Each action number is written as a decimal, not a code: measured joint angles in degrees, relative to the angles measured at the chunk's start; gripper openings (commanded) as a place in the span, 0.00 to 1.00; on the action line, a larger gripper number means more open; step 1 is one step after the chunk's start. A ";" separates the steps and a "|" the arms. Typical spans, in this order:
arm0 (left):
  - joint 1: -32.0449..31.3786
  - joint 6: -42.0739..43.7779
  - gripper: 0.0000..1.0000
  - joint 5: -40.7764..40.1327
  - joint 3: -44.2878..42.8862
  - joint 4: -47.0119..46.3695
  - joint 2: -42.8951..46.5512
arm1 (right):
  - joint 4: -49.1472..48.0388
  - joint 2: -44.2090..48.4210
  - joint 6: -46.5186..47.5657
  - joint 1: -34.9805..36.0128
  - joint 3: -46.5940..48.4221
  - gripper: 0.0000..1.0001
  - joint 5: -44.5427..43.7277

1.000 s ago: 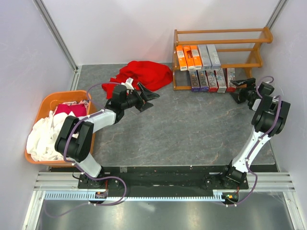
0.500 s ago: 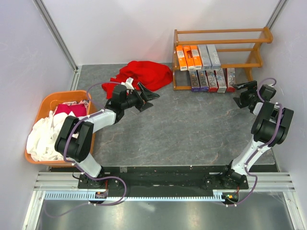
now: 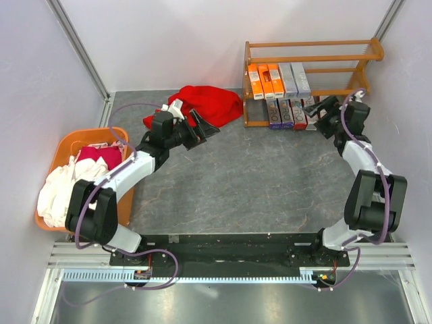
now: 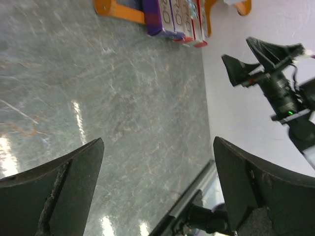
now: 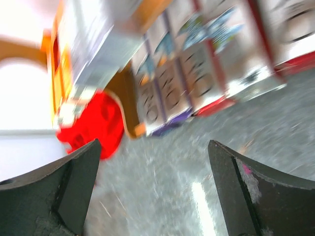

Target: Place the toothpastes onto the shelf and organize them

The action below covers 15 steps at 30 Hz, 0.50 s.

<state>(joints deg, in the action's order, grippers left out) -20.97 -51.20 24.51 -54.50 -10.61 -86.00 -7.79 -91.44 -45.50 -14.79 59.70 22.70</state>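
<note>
The shelf [image 3: 337, 48] stands at the back right. On its middle tier lie three orange toothpastes [image 3: 264, 80] and two silver-grey ones [image 3: 295, 79]. The bottom tier holds several purple, silver and red boxes [image 3: 290, 112]. My right gripper [image 3: 318, 112] is open and empty at the right end of that bottom row; its wrist view is blurred and shows the boxes [image 5: 197, 73] just ahead of the open gripper [image 5: 153, 143]. My left gripper [image 3: 208, 125] is open and empty over the floor beside the red cloth. In the left wrist view the open gripper [image 4: 157, 142] faces the shelf [image 4: 110, 9].
A red cloth [image 3: 202, 103] lies on the floor left of the shelf. An orange basket [image 3: 63, 146] with white and pink cloths sits at the far left. White walls close in on both sides and the back.
My right arm has swung left and back toward the shelf, bringing its gripper up to the bottom tier. My left arm has shifted slightly back and left. Both grippers stay open.
</note>
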 measured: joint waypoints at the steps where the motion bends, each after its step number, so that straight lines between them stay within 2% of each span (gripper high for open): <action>1: 0.00 1.46 1.00 -1.18 -0.63 1.66 1.01 | 1.60 1.51 1.60 1.97 0.02 0.98 -1.25; 9: 0.00 9.94 1.00 -9.29 -2.91 12.02 7.58 | 11.13 10.73 10.93 15.74 -0.57 0.98 -11.76; 15: -0.83 16.17 1.00 -16.72 -3.30 18.67 11.65 | 15.63 16.79 15.69 21.64 -3.56 0.98 -19.23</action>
<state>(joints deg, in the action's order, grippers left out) -21.80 -35.03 7.79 -57.80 8.05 -74.35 7.84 -74.65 -29.80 6.85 56.14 3.46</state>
